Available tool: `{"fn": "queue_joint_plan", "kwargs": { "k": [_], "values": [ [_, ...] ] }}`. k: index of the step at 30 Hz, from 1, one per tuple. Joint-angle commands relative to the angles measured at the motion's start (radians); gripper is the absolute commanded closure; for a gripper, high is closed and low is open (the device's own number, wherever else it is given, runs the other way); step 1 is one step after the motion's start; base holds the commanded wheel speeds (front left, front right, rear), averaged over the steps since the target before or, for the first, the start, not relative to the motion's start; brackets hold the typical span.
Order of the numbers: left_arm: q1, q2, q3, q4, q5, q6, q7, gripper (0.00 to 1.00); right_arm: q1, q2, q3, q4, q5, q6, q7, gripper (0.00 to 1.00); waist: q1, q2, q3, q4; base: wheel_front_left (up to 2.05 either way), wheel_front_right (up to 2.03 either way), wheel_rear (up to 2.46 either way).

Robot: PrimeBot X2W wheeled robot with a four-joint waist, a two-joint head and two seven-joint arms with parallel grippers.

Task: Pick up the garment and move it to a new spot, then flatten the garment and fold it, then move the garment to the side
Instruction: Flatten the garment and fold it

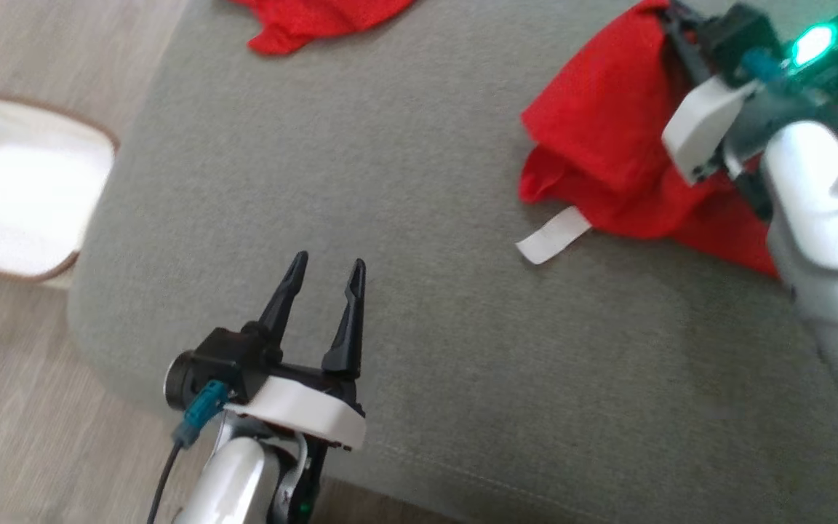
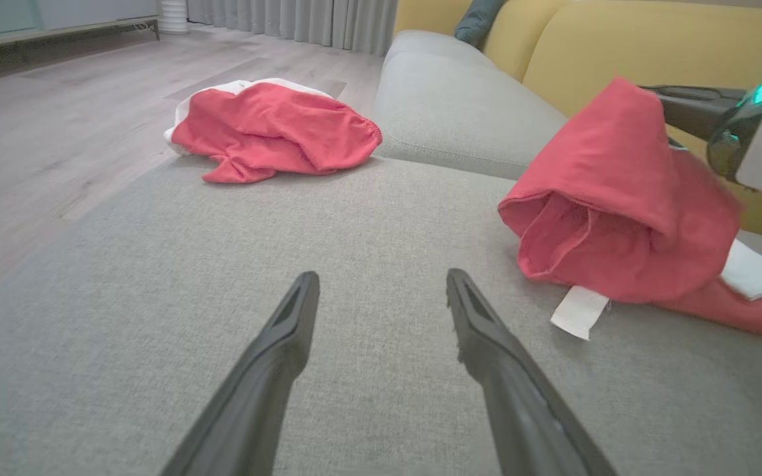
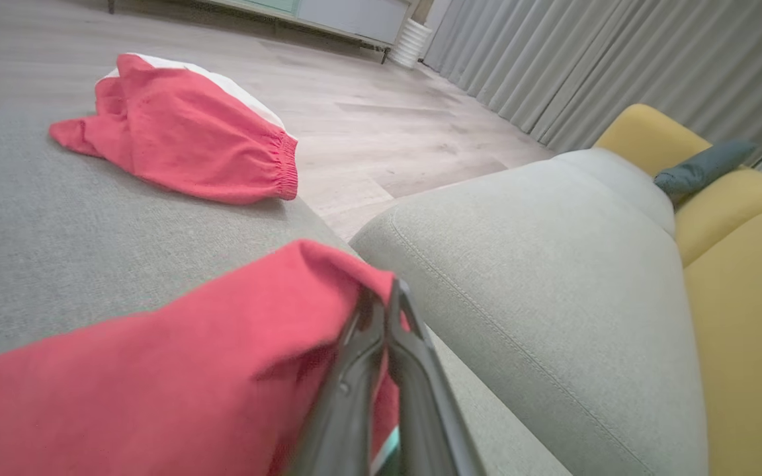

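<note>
Red garment (image 1: 601, 138) — our right gripper (image 3: 389, 301) pinches its lifted edge; our left gripper (image 1: 326, 268) stands wide, empty. We judge pickup begun — flattening, folding, side-placing outstanding.

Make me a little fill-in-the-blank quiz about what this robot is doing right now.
The right gripper is shut on a ___ garment.
The left gripper hovers empty, its fingers ___.
A second garment lies on the ___ cushion.
A ___ label pokes out under the held garment.
Missing words: red; open; grey; white.
</note>
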Motion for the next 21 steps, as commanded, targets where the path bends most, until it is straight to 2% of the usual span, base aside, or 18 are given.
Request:
{"fn": "queue_joint_plan", "kwargs": {
  "k": [1,5,6,7,8,11,14,17,21],
  "values": [
    [-0.032,0.002,0.022,-0.034,-0.005,0.009,-0.012,0.0,-0.047,0.016,0.005,0.021,-0.003,0.007,-0.01,1.0,0.0,0.0,0.035,0.04,0.0,0.0,0.0],
    [-0.041,0.002,0.013,-0.04,-0.015,0.021,-0.012,0.0,-0.156,0.02,-0.05,0.172,-0.072,0.007,-0.045,1.0,0.0,0.0,0.056,0.061,0.0,0.0,0.0],
    [-0.042,0.002,0.013,-0.041,-0.016,0.023,-0.012,0.0,-0.174,0.023,-0.071,0.197,-0.098,0.007,-0.062,0.85,0.0,0.0,0.06,0.061,0.0,0.0,0.0],
    [-0.044,0.002,0.012,-0.041,-0.017,0.025,-0.012,0.0,-0.187,0.025,-0.095,0.222,-0.123,0.007,-0.076,0.5,0.0,0.0,0.064,0.061,0.0,0.0,0.0],
    [-0.047,0.002,0.011,-0.042,-0.018,0.029,-0.012,0.0,-0.204,0.033,-0.154,0.26,-0.157,0.007,-0.111,0.0,0.0,0.0,0.067,0.056,0.0,0.0,0.0],
    [-0.048,0.002,0.019,-0.043,-0.014,0.033,-0.012,0.0,-0.213,0.052,-0.23,0.29,-0.201,0.007,-0.17,0.0,0.0,0.0,0.067,0.028,0.0,0.0,0.0],
    [-0.047,0.002,0.03,-0.04,-0.004,0.031,-0.012,0.0,-0.208,0.079,-0.257,0.306,-0.231,0.007,-0.214,0.0,0.0,0.0,0.061,-0.012,0.0,0.0,0.0],
    [-0.045,0.002,0.042,-0.035,0.008,0.025,-0.012,0.0,-0.183,0.117,-0.228,0.299,-0.237,0.007,-0.249,0.0,0.0,0.0,0.05,-0.057,0.0,0.0,0.0],
    [-0.039,0.002,0.057,-0.031,0.024,0.018,-0.012,0.0,-0.105,0.166,-0.123,0.255,-0.196,0.007,-0.263,0.0,0.0,0.0,0.031,-0.109,0.0,0.0,0.0]
  ]
}}
